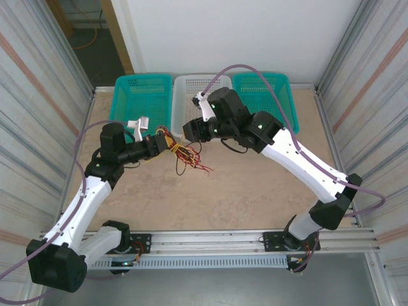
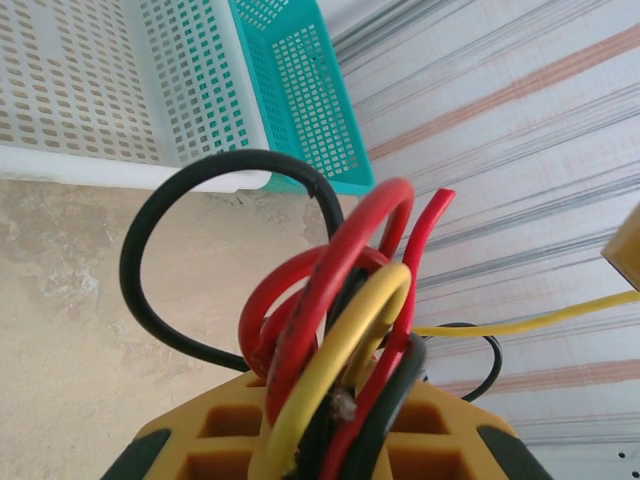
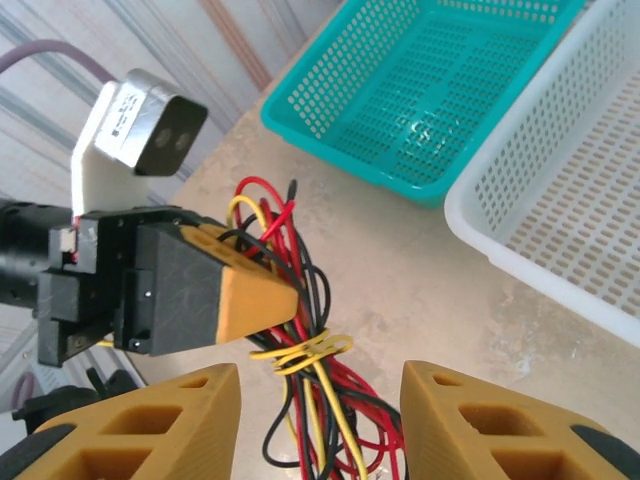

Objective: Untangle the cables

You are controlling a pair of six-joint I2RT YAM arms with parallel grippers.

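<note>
The cables [image 1: 185,155] are thin red, black and yellow wires tangled in one looping bunch. One end is pinched in the left jaws, and loose ends trail toward the tabletop.

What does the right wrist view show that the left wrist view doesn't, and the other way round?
Right wrist view: the left gripper seen from outside, jaws shut on the cables, with its wrist camera above. The right gripper has its jaws open either side of the hanging strands. The left teal basket is also there.
Left wrist view: a close look at the black loop, the red loops, a yellow strand stretched to the right, and the right teal basket.
Both: the cables, the white basket and the tan table.
</note>
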